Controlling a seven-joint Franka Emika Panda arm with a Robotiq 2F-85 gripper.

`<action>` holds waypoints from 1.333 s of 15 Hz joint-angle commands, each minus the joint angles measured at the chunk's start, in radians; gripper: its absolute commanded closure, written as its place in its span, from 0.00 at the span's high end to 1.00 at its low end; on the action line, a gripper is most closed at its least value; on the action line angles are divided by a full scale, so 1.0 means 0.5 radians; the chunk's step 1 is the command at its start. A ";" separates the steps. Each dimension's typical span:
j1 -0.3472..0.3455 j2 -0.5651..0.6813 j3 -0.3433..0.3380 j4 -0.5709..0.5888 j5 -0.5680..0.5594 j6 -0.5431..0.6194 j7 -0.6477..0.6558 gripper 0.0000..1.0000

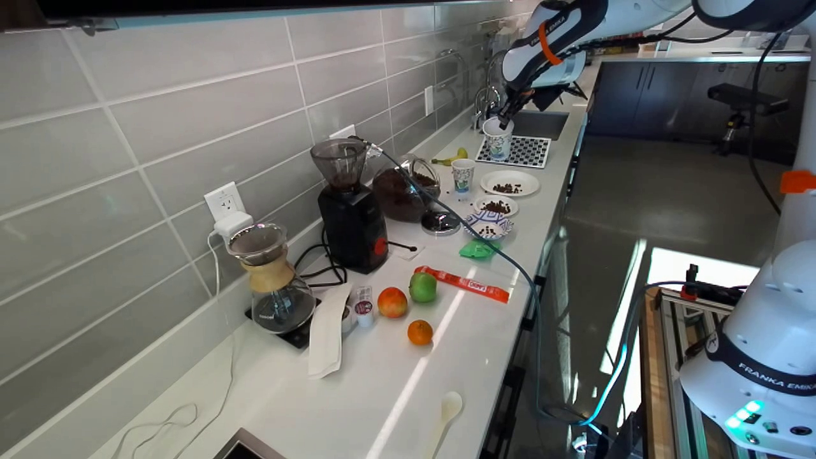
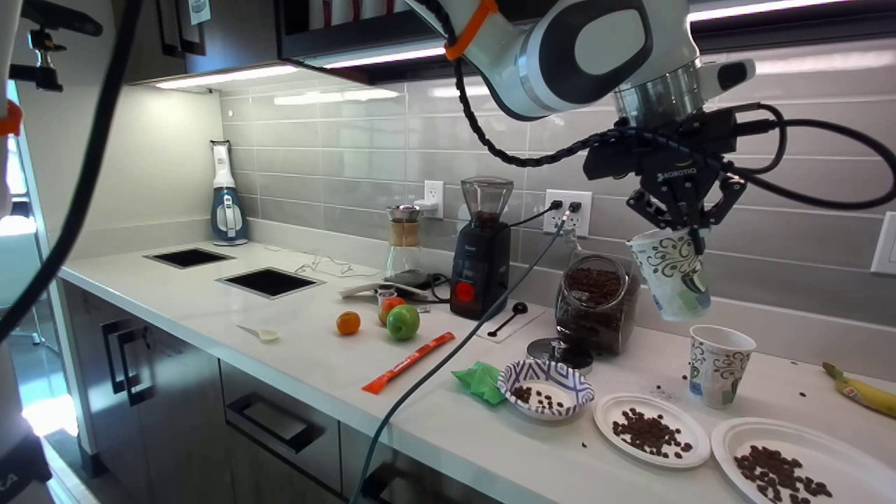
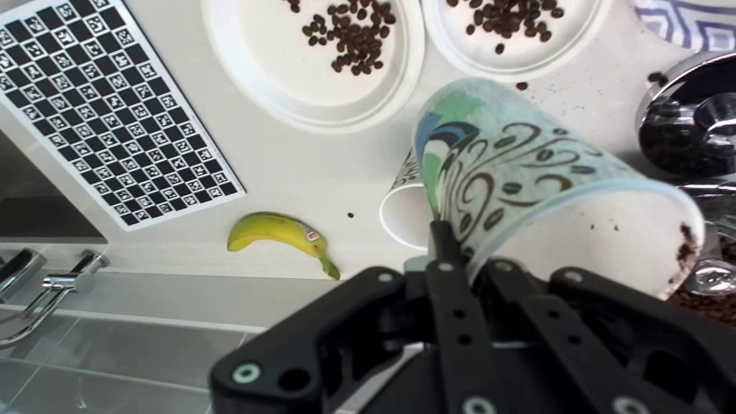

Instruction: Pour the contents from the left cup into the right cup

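The tool is closed on the wall of the raised cup at its rim, holding it clear of the surface. The standing cup rests upright on the surface, below the tool and, in an exterior view, slightly to its right. The raised cup's long axis is tilted: its mouth leans away from the standing cup; its base lies toward it. To pour, the tool would presumably need to rotate that mouth over the standing cup.
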 commanded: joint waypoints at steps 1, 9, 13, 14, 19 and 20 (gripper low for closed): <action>-0.063 -0.090 0.083 -0.141 0.029 -0.068 -0.060 0.01; -0.078 -0.151 0.147 -0.277 0.177 -0.262 -0.219 0.01; -0.038 -0.200 0.216 -0.348 0.320 -0.332 -0.360 0.01; -0.016 -0.224 0.231 -0.374 0.338 -0.332 -0.391 0.01; 0.110 -0.274 0.279 -0.423 0.313 -0.299 -0.472 0.01; 0.133 -0.273 0.284 -0.417 0.313 -0.296 -0.474 0.01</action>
